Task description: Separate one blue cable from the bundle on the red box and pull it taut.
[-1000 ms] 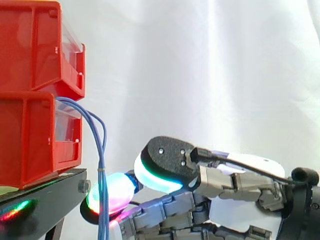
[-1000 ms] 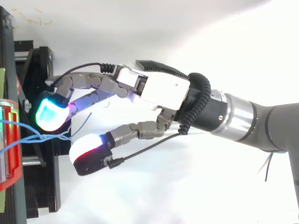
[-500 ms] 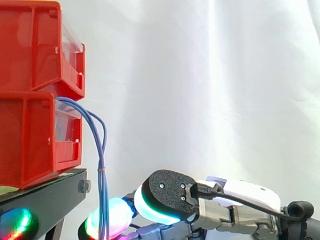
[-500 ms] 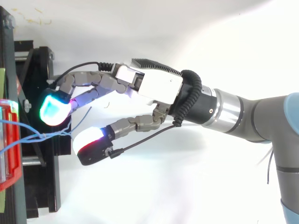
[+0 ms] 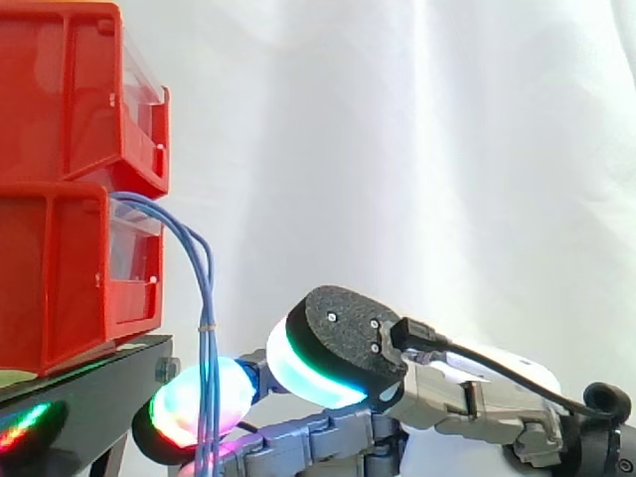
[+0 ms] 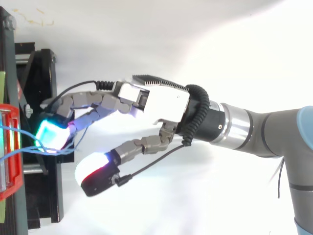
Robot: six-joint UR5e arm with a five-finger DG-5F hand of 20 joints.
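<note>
Blue cables (image 5: 204, 288) leave the front of the lower red box (image 5: 60, 278) as 1 bundle, arc outward and hang straight down past the edge of the black stand (image 5: 89, 393), bound partway down by a small tie (image 5: 206, 327). No single strand is separated yet and nothing is taut, so I judge the task to be at its opening step. The robot hand (image 6: 156, 100) reaches in from the right with its fingers spread and relaxed, clamped on nothing. Its glowing fingertips (image 5: 174, 409) sit just behind the hanging bundle in the side view, and the thumb pad (image 5: 333, 348) stands well apart. Whether a fingertip touches the strands I cannot tell. Left to do: pick out 1 cable, pinch it and draw it away. The tie may resist splitting the strands. A 2nd red bin (image 5: 70, 89) is stacked above and a white curtain (image 5: 427, 149) hangs behind. Neither blocks the approach, though the stand's edge lies close beside the fingertips.
</note>
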